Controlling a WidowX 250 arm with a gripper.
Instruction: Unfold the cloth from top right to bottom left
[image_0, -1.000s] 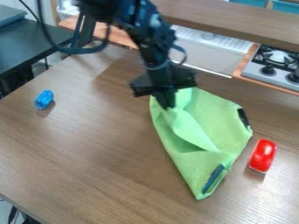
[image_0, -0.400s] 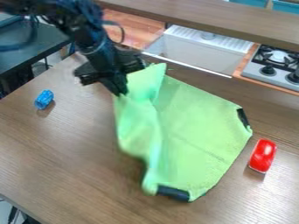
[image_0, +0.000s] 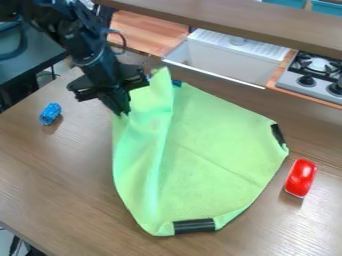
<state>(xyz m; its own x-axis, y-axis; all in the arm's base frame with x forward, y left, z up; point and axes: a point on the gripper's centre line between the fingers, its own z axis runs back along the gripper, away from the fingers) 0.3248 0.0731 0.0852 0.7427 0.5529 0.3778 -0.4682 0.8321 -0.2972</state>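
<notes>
The green cloth (image_0: 207, 160) is spread over the middle of the wooden table, mostly flat on its right side. Its left part is lifted into upright folds that lean beside the gripper. Dark patches mark its bottom edge and right corner, and a small blue one shows at the top. My gripper (image_0: 122, 111) is at the cloth's upper left, pointing down and shut on the cloth's left edge.
A red object (image_0: 301, 178) lies right of the cloth, close to its right corner. A small blue object (image_0: 50, 114) lies at the left. Behind the table stand a sink (image_0: 230, 57) and a stove (image_0: 314, 77).
My gripper has moved left, pulling the cloth's held edge with it. The cloth has opened out wider, and its bottom dark patch has swung round to the left and lies flatter.
</notes>
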